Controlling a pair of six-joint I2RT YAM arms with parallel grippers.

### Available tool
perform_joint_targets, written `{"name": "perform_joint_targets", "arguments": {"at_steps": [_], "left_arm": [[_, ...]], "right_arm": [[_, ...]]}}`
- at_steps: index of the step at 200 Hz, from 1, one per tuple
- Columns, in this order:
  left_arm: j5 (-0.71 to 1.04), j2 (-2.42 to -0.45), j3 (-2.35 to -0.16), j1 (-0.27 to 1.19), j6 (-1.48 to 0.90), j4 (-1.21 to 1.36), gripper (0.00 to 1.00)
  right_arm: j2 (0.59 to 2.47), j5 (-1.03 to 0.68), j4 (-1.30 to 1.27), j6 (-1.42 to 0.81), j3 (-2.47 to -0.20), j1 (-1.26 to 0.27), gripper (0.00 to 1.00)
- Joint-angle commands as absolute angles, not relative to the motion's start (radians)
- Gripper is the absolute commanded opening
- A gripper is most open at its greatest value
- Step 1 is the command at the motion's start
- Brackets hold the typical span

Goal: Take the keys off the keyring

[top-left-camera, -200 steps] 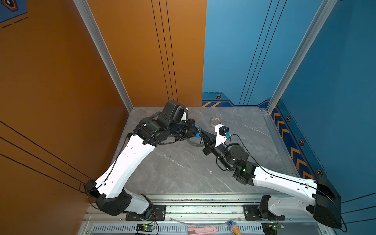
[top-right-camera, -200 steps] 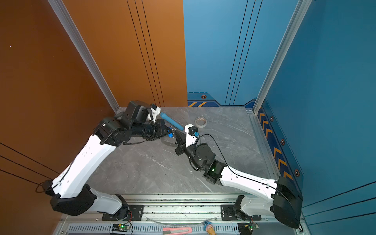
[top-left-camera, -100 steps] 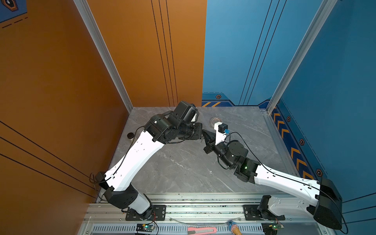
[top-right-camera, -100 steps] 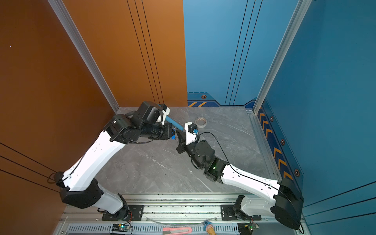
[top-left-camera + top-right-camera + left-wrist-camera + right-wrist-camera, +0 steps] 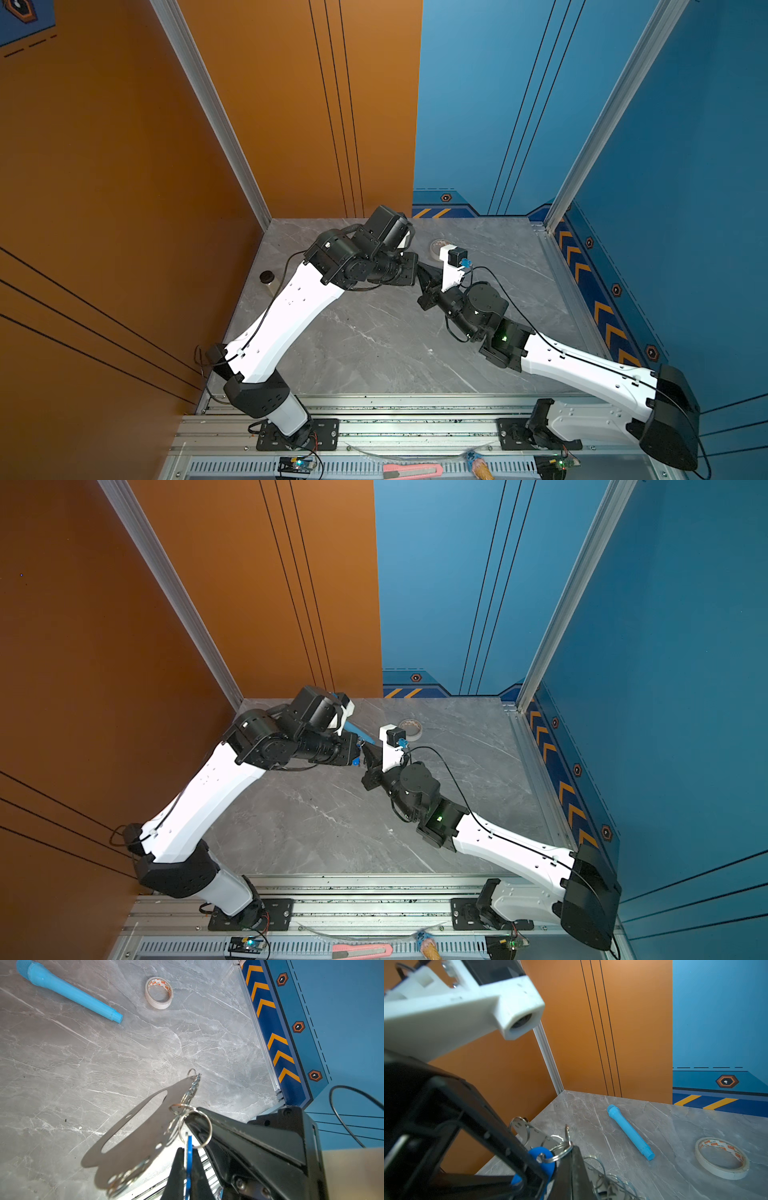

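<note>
In the left wrist view the keyring (image 5: pixel 135 1132), a flat silver plate with an oval cut-out and small wire rings on one edge, hangs tilted above the table. My left gripper (image 5: pixel 188 1150) is shut on the blue tag (image 5: pixel 188 1159) of the keys; their metal blades are mostly hidden. The tip of my right gripper (image 5: pixel 187 1120) is shut on a wire ring (image 5: pixel 195 1128) that joins the tag to the plate. The right wrist view shows the same ring (image 5: pixel 562 1150) at the right gripper (image 5: pixel 572 1147), beside the blue tag (image 5: pixel 539 1155). In both top views the grippers meet mid-table (image 5: pixel 419 272) (image 5: pixel 363 754).
A long blue tube (image 5: pixel 68 991) and a whitish tape roll (image 5: pixel 159 993) lie on the grey marble table (image 5: pixel 104 1053) behind the grippers. A small dark-capped object (image 5: pixel 267 277) stands near the orange left wall. A pink knife (image 5: pixel 411 469) rests on the front rail.
The left arm has shifted a little to the right, its gripper staying beside the right gripper. The right gripper has shifted slightly toward the back. Both stay shut.
</note>
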State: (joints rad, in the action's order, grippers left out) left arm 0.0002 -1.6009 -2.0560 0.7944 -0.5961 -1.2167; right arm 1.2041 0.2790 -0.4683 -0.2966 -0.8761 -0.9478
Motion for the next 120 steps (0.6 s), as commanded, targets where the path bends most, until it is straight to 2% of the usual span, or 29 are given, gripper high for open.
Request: {"name": "perform_joint_targets", "arguments": {"at_steps": [1, 120], "left_arm": [[-0.043, -1.564, -2.071, 0.766, -0.627, -1.323, 0.0], [-0.05, -1.524, -2.025, 0.74, -0.665, -1.319, 0.0]], "right_arm": [[1.161, 0.341, -0.502, -0.353, -0.887, -0.912, 0.0], [1.134, 0.388, -0.589, -0.527, -0.851, -0.851, 0.0]]}}
